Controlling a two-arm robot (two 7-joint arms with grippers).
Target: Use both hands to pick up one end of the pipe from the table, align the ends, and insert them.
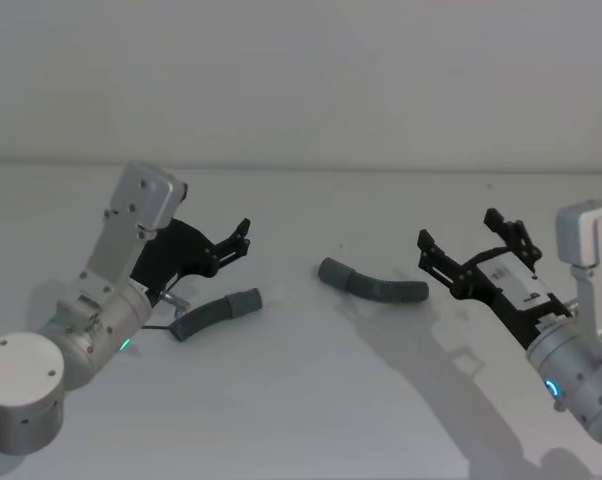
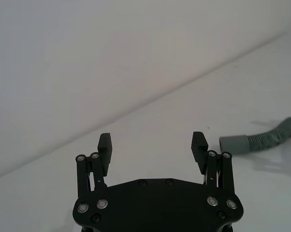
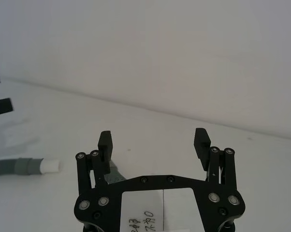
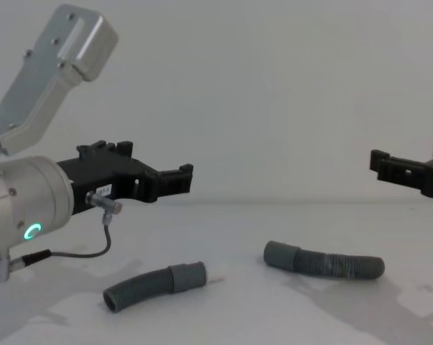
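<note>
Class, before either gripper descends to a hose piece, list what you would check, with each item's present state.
1. Left black parallel-jaw gripper open and empty: ok.
2. Right black parallel-jaw gripper open and empty: ok.
3. Left dark grey corrugated hose piece and right hose piece lying free on the white table: ok.
4. White-tipped grey cuff and plain grey cuff turned toward each other: ok.
5. Cuffs lined up for insertion: not ok, they lie apart.
6. Plain cuff's bore unblocked: cannot tell.
</note>
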